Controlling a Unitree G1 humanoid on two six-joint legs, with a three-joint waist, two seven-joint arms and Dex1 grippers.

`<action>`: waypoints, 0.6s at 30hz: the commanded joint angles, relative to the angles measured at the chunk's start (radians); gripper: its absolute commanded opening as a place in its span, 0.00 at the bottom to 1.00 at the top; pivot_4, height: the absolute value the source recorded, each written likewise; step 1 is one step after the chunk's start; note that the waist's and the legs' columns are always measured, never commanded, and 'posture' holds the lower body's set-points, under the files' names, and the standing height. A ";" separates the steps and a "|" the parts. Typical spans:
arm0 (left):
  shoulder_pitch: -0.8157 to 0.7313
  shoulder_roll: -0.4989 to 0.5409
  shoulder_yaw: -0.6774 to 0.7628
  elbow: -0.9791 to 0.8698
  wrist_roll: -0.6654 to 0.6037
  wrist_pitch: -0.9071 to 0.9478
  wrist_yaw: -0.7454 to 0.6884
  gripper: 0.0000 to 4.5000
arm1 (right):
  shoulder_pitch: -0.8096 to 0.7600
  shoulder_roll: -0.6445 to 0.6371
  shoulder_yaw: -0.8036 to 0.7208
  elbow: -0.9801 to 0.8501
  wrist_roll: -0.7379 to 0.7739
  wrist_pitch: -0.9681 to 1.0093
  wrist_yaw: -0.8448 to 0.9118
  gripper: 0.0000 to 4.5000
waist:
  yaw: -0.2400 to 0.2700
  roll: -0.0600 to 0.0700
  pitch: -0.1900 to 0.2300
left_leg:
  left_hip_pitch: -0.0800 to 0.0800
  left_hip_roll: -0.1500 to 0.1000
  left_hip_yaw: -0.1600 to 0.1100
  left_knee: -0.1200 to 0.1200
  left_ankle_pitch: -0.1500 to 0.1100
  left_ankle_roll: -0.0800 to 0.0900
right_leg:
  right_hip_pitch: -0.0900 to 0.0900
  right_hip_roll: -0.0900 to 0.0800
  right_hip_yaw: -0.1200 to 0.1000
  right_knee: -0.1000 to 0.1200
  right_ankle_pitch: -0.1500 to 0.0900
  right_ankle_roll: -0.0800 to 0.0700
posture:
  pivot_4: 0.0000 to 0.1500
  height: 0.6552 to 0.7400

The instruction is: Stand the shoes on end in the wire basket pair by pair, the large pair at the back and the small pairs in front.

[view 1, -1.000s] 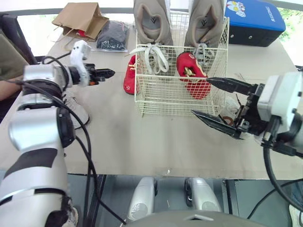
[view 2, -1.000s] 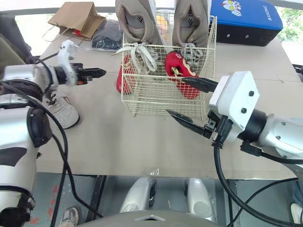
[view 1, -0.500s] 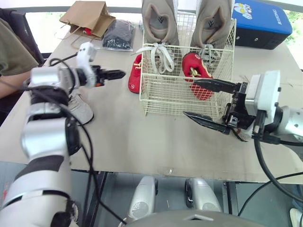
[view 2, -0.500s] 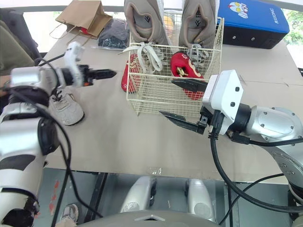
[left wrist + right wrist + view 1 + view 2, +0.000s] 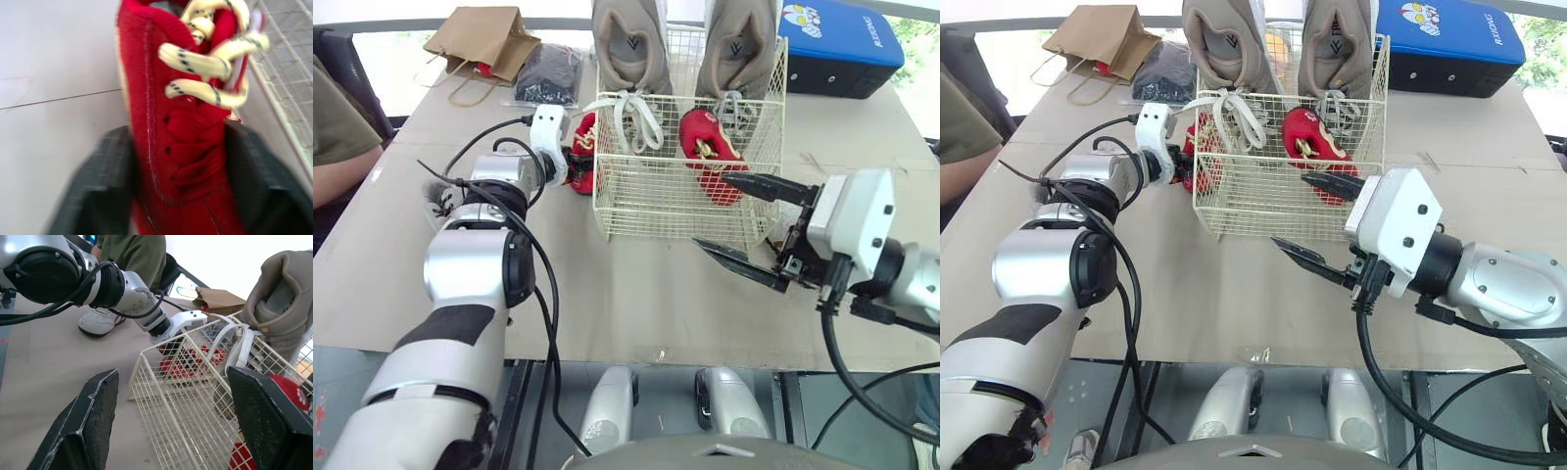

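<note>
Left tool (image 5: 574, 159) is closing on a small red shoe (image 5: 181, 122), one finger on each side of it. That shoe sits on the bench (image 5: 607, 304) just outside the left wall of the wire basket (image 5: 656, 201). Second red shoe (image 5: 710, 152) stands on end inside the basket, front right. The two large tan shoes (image 5: 626, 44) stand on end at the basket's back. Right tool (image 5: 711, 211) is released, fingers wide apart, hovering near the basket's front right corner. White sneaker (image 5: 98, 322) lies on the bench to the left, well apart from the basket. Paper bag (image 5: 484, 37) and blue case (image 5: 837, 44) are at the far edge.
</note>
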State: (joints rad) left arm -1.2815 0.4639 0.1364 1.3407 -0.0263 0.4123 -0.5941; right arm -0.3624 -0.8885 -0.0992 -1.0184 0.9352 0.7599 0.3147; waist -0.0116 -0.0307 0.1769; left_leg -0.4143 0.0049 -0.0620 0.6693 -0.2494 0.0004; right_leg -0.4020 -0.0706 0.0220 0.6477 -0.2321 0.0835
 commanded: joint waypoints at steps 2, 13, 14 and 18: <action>0.006 0.012 0.051 0.013 -0.024 0.034 -0.015 0.18 | -0.002 -0.019 -0.027 -0.029 0.037 -0.007 -0.063 0.75 | 0.003 0.000 0.000 | -0.001 0.000 0.000 0.000 0.000 0.000 | 0.000 0.000 0.000 -0.001 0.000 0.000 | 1.00 1.00; 0.100 0.279 -0.045 -0.349 -0.017 0.360 -0.327 0.09 | -0.004 0.041 0.037 0.053 -0.024 -0.074 0.047 0.75 | -0.027 -0.001 0.001 | -0.002 0.000 0.000 -0.001 0.000 0.000 | -0.002 0.001 0.000 -0.001 0.000 0.000 | 1.00 1.00; 0.187 0.314 -0.060 -0.482 -0.016 0.389 -0.334 0.09 | -0.006 0.049 0.046 0.068 -0.034 -0.085 0.070 0.75 | -0.037 0.000 0.000 | -0.002 0.000 0.000 -0.001 0.000 0.000 | -0.002 0.000 0.001 -0.001 0.000 0.000 | 1.00 1.00; 0.431 0.305 0.040 -0.890 -0.112 0.587 -0.253 0.09 | -0.022 0.075 0.073 0.117 -0.066 -0.113 0.139 0.75 | -0.028 0.001 0.000 | 0.000 0.001 0.003 -0.003 0.000 0.000 | -0.003 0.000 0.005 -0.001 0.000 0.000 | 1.00 1.00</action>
State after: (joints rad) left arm -0.8712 0.7830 0.1367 0.6062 -0.0878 0.9256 -0.8724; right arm -0.3694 -0.8176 -0.0247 -0.8971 0.8819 0.6827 0.4241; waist -0.0396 -0.0302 0.1771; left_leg -0.4154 0.0061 -0.0595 0.6676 -0.2494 0.0003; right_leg -0.4051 -0.0704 0.0258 0.6470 -0.2322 0.0833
